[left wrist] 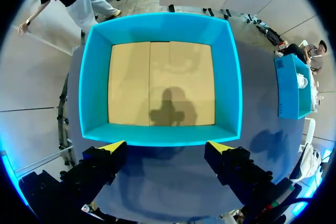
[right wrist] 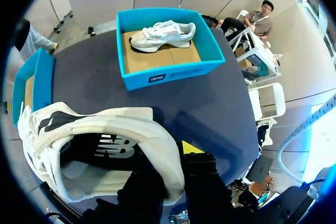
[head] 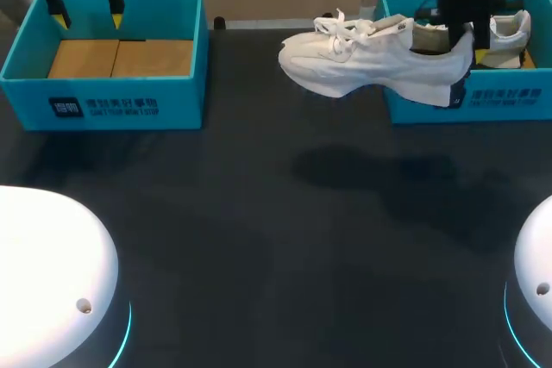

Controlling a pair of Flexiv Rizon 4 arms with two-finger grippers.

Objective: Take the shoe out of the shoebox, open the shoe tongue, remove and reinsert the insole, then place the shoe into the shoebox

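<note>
Little is hidden at the far left. The left gripper (head: 89,16) hangs over the left shoebox (head: 26,84), its two yellow tips spread wide with nothing between them, and the left wrist view shows the whole tan cardboard floor under it. Further right, the shoe (head: 362,62) is up off the table (head: 259,239), level and toe to the left, with its shadow (head: 371,170) on the dark top below. Its heel overlaps the near left corner of the right shoebox (head: 414,111).

The right gripper (right wrist: 172,157) has the shoe clamped by the heel collar. In the right wrist view only one yellow tip shows, outside the heel wall. The other finger is lost in the dark opening, but from overhead the fingers show on either side of the heel. A second shoe (right wrist: 163,34) lies in the right shoebox; from the head view the arm hides most of it.

The held shoe is white, with black patches, a thick sculpted sole, white laces lying loose over the tongue, a dark insole and a pale lining round the collar.

Each shoebox has a dark label (head: 103,108) with white print on its front wall. The one on the right is partly cut off by the shoe's heel. A white logo sits on the dark insole inside the heel.
</note>
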